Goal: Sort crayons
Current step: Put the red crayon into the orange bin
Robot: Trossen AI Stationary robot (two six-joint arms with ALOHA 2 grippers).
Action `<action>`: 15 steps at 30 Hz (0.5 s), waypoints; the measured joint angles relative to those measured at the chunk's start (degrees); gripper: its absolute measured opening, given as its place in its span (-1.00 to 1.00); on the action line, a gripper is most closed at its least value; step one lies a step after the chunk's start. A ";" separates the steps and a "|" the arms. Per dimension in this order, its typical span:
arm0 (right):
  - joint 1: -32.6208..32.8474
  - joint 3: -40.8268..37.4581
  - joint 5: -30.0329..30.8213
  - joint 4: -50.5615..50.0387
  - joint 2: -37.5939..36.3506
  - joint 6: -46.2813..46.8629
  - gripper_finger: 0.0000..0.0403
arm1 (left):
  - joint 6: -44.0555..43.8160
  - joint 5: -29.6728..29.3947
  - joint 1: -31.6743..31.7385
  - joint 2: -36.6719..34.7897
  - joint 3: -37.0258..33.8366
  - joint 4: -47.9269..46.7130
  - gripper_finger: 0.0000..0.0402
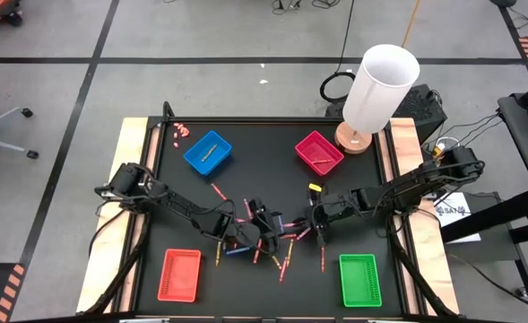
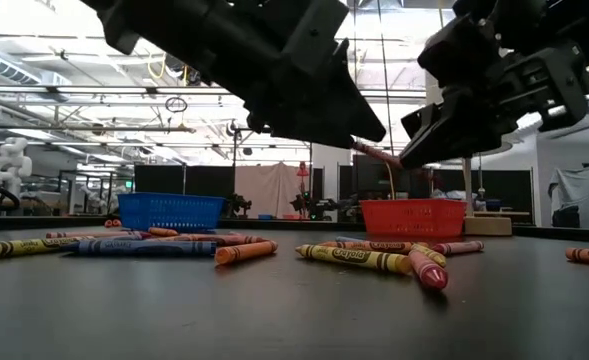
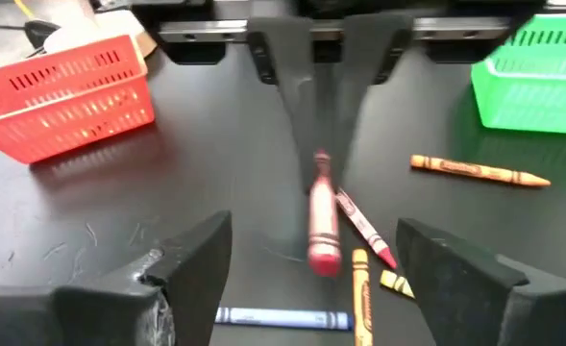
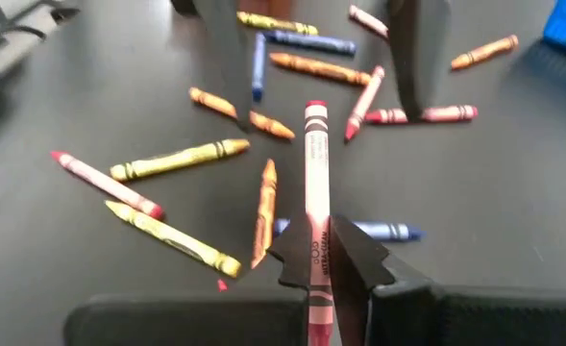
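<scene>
Over the pile at table centre, my right gripper (image 4: 316, 264) pinches a pink crayon (image 4: 313, 183) toward my left gripper's (image 3: 307, 269) spread fingers at 9 o'clock; closing off-line could drop it.

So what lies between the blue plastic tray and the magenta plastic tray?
Bare black mat, per the high view: nothing between blue plastic tray and magenta plastic tray.

Open industrial lab hall: exposed ceiling trusses (image 2: 124, 95), taped floor lines (image 1: 84, 85), white humanoid robot (image 2: 12, 160).
</scene>
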 joint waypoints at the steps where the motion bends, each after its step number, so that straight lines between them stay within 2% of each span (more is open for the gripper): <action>1: 0.18 0.00 0.00 0.38 0.00 -0.02 -0.98 | -0.01 0.09 0.25 -0.02 0.00 0.00 0.47; 6: 0.58 0.02 0.00 0.63 0.00 -0.11 -0.98 | -0.06 2.12 1.09 0.00 0.00 0.29 0.37; 15: 0.58 0.02 0.18 3.18 0.00 -0.09 -0.98 | 0.27 4.04 1.05 -0.02 0.00 0.32 0.03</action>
